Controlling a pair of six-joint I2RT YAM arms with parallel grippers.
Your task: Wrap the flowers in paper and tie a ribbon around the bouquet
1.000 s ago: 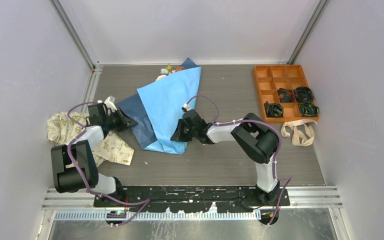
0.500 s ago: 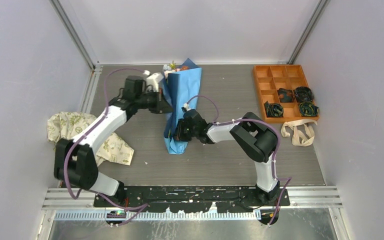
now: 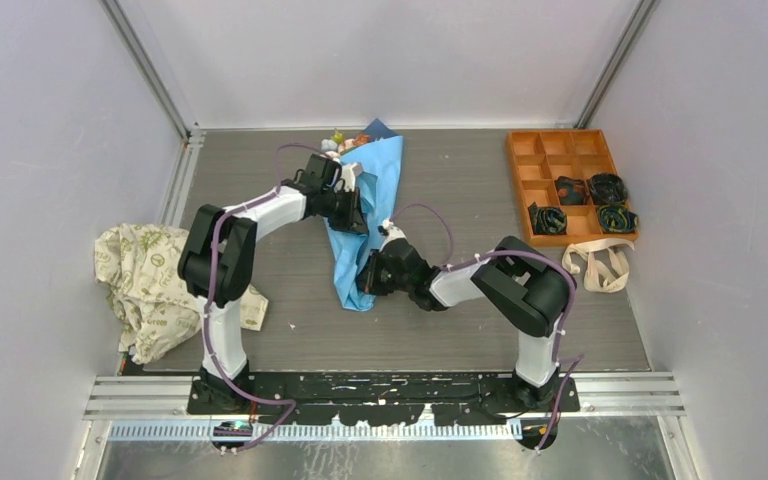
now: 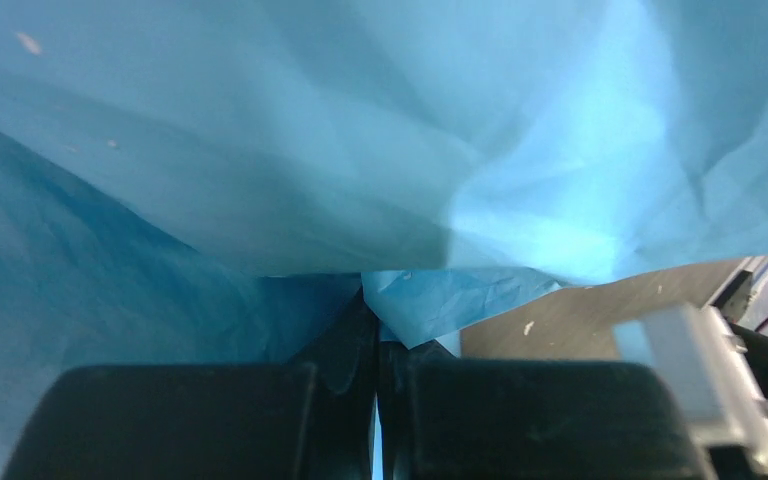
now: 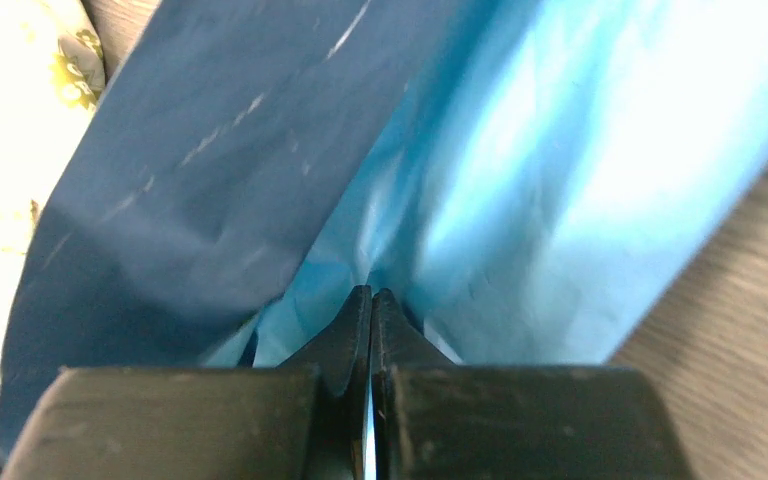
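Over by the tabletop's (image 3: 440, 335) left edge the cream cloth (image 3: 145, 275) lay crumpled, out of play. The left gripper (image 3: 358, 208) had reached across to the middle and sat against the left flank of the paper (image 3: 382, 170), jaws pressed fully together with a fold of blue sheet pinched between them. The paper was gathered into a narrow bundle, its long axis running from the far edge towards the near one, and the flowers (image 3: 344, 142) peeked out at the far end. At the narrow near end the right gripper (image 3: 368, 278) came in from the right, jaws equally tight on the paper's tip. The ribbon (image 3: 598, 262) waited well apart by the right edge, just on the near side of the orange tray (image 3: 513, 165). I'd say the right arm was nearer for that fetch.
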